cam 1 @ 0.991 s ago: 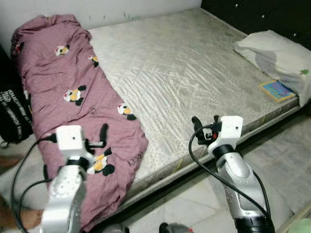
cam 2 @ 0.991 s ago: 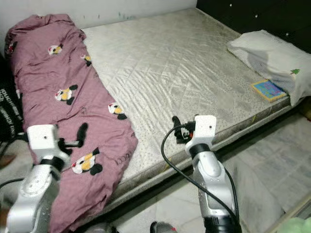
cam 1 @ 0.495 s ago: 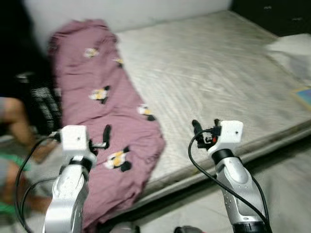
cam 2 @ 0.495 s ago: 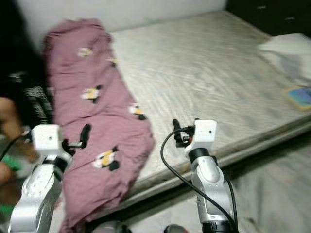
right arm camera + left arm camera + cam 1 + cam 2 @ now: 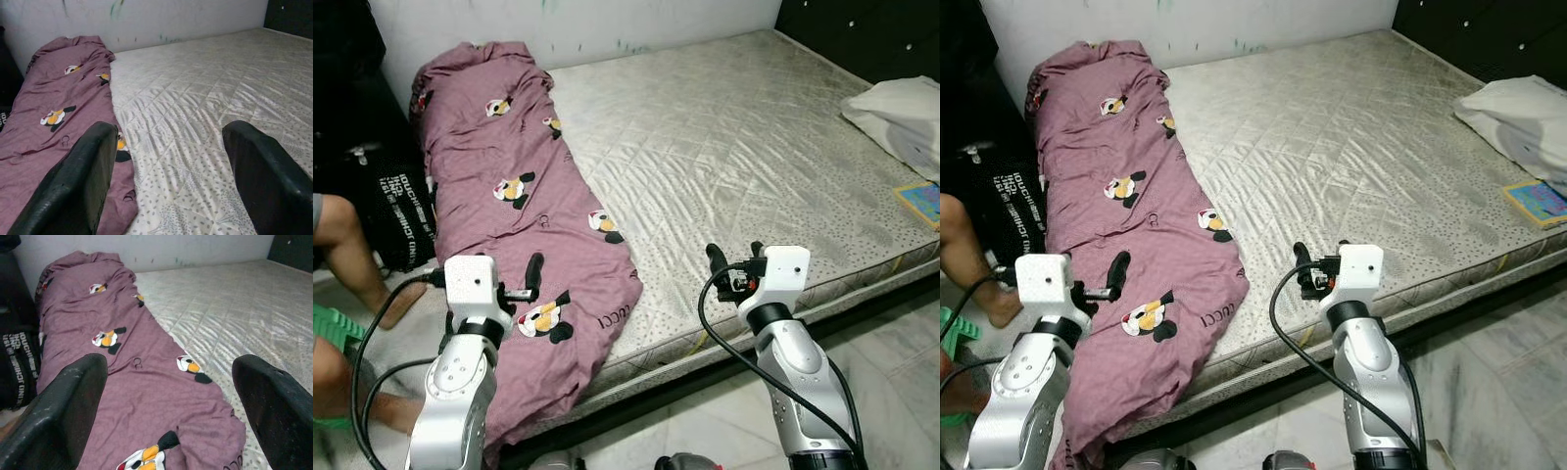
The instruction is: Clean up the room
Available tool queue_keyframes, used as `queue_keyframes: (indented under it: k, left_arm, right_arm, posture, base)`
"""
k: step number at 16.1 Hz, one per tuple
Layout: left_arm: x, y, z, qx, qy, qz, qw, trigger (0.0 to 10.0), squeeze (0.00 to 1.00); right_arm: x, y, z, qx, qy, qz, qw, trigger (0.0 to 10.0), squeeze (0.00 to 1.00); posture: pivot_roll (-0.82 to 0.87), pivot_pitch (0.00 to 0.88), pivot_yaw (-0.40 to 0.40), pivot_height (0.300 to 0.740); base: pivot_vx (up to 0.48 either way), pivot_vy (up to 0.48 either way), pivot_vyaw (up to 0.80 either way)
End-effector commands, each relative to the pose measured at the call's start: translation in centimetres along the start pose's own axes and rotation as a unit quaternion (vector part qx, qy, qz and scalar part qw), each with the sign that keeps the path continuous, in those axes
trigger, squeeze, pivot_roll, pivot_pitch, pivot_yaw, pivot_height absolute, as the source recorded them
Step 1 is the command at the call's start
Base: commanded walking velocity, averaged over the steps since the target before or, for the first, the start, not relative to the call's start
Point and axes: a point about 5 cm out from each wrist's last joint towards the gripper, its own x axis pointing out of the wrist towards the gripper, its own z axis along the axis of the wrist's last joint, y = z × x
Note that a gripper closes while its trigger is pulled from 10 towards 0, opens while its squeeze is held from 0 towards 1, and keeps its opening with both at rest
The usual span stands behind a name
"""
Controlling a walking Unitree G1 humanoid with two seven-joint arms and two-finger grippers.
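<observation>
Both grippers are held spread wide with nothing between their 2 fingers: the left gripper (image 5: 534, 277) is raised over the purple blanket (image 5: 524, 211) draped along the mattress (image 5: 744, 147), the right gripper (image 5: 732, 262) above the mattress's near edge.

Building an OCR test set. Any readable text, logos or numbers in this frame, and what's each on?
"GUCCI": dark letters near the lower edge of the purple blanket, by the mattress edge; it reads slightly tilted and small, so this is my best reading.
White lettering on the black bag left of the bed: too small to read in full.
Cover of the book beside the pillow: too blurred to read.
</observation>
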Motion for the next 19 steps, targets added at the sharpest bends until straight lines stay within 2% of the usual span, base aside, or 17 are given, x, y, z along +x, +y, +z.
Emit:
queue_keyframes:
  k: [1,5,17,19]
  left_arm:
    - [-0.08,0.35,-0.02,0.006,0.000,0.008,1.000,10.0,0.00]
    - [-0.10,0.30,-0.05,0.007,-0.001,0.006,1.000,10.0,0.00]
    - [-0.22,-0.07,-0.13,0.005,0.000,0.005,1.000,10.0,0.00]
    - [-0.20,-0.05,-0.11,0.005,0.000,0.007,1.000,10.0,0.00]
  right_arm:
    - [-0.05,0.36,0.33,-0.001,-0.004,0.009,1.000,10.0,0.00]
    - [-0.11,0.44,0.38,-0.002,-0.003,0.013,1.000,10.0,0.00]
    - [-0.19,0.35,0.42,-0.006,0.004,0.018,1.000,10.0,0.00]
    - [-0.15,0.36,0.44,-0.005,0.004,0.019,1.000,10.0,0.00]
  posture:
    - [-0.01,0.068,0.027,0.740]
    - [-0.01,0.075,0.022,0.736]
    - [-0.01,0.090,0.015,0.602]
    - [-0.01,0.091,0.013,0.602]
  base:
    - [0.000,0.000,0.00]
    - [0.000,0.000,0.00]
    - [0.000,0.000,0.00]
    - [0.000,0.000,0.00]
